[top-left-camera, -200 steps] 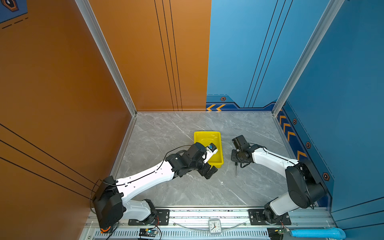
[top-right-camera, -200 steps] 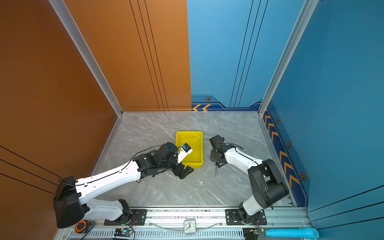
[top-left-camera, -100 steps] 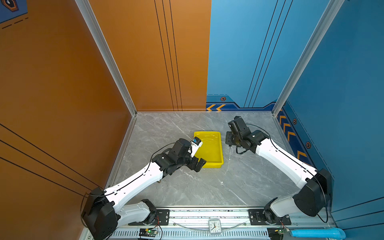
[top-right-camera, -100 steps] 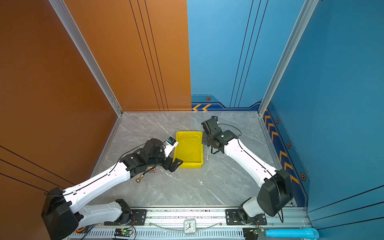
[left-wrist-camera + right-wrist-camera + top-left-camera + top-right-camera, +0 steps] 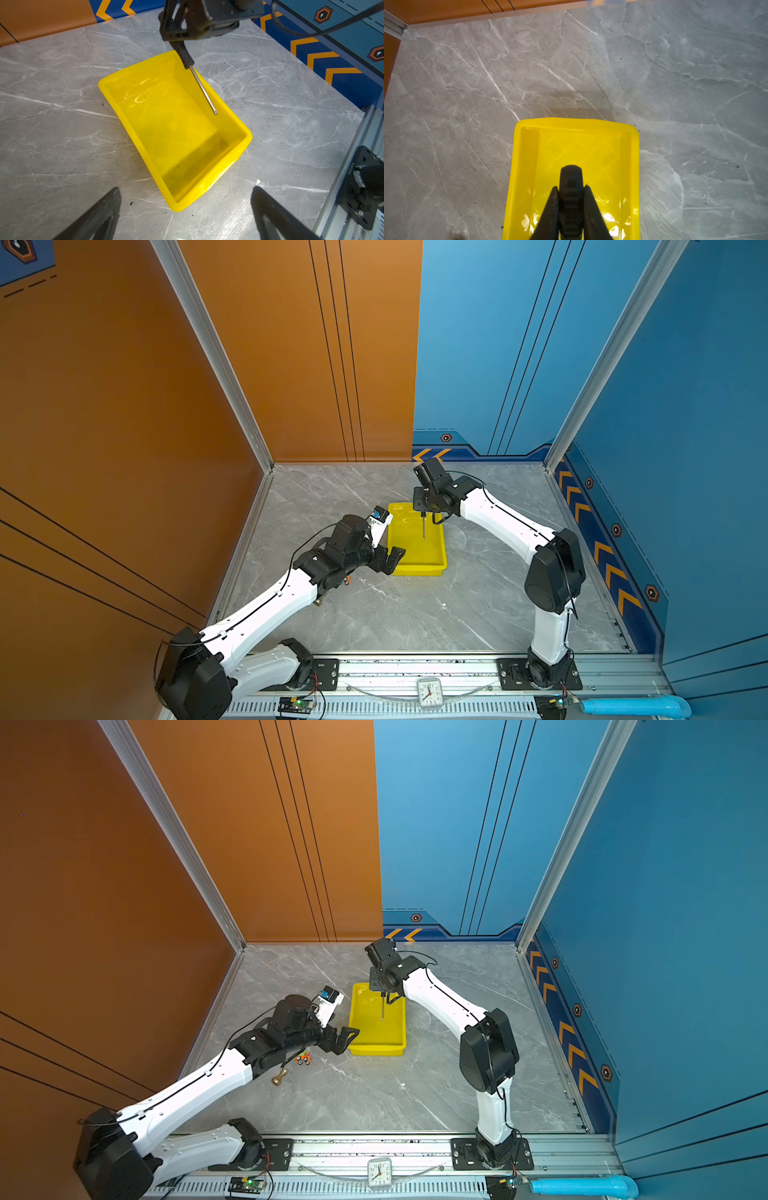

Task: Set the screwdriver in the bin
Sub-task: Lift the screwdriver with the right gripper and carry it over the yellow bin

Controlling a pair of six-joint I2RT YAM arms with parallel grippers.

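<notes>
The right tool [image 5: 571, 188] is clamped on the ribbed black handle of the screwdriver [image 5: 195, 76], which hangs shaft-down over the far end of the bin [image 5: 417, 571]. It looks light and stiff. The handle suits gripping, while the smooth shaft would probably slip. The left tool [image 5: 392, 561] gapes empty beside the bin.
</notes>
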